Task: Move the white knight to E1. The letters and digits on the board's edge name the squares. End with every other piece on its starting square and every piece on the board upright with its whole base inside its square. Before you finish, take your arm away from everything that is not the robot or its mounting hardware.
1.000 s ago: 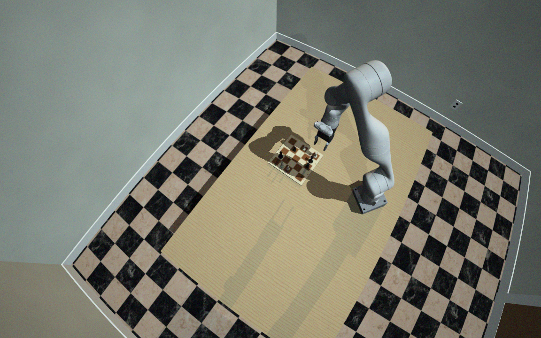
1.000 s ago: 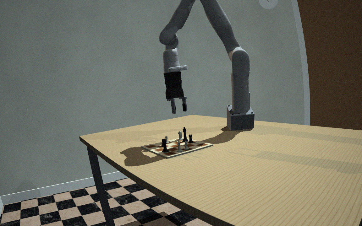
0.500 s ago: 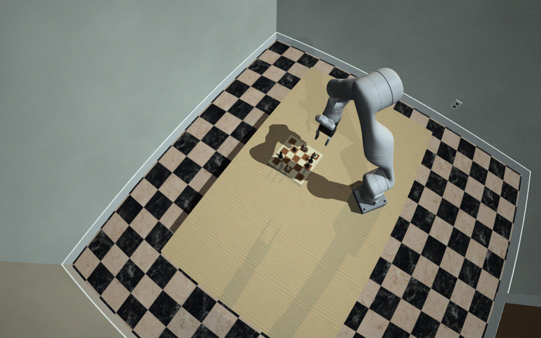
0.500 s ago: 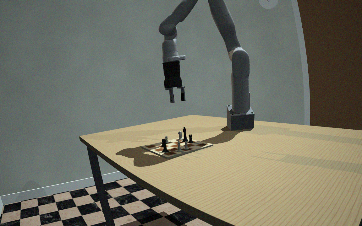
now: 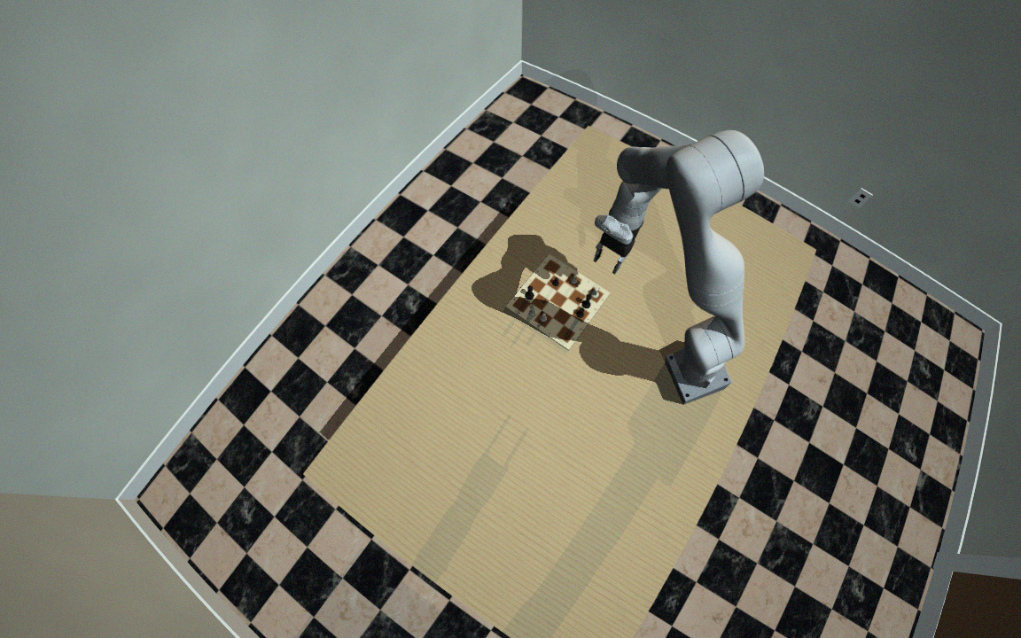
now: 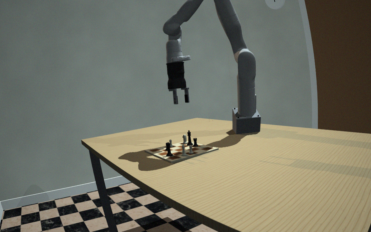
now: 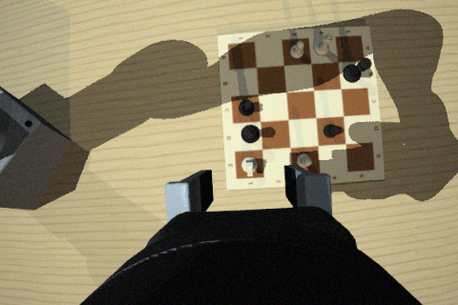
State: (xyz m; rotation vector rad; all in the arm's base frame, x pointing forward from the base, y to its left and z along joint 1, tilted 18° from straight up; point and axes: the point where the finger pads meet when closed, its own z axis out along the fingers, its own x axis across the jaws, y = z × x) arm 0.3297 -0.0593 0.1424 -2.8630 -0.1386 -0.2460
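Note:
The small chessboard (image 5: 557, 301) lies on the wooden table and also shows in the exterior view (image 6: 181, 150) and the wrist view (image 7: 301, 111). The white knight (image 7: 250, 164) stands upright on a dark square in the board's near-left corner in the wrist view, beside the black king (image 6: 189, 138). It also shows in the exterior view (image 6: 184, 139). My gripper (image 6: 181, 99) is open and empty, high above the board's edge near the knight. Its fingers frame that edge in the wrist view. The square labels are too small to read.
Several other black and white pieces stand upright on the board, among them a black rook (image 6: 195, 141) and a black piece (image 6: 168, 149) at the front. The arm's base (image 6: 245, 121) is bolted to the table behind the board.

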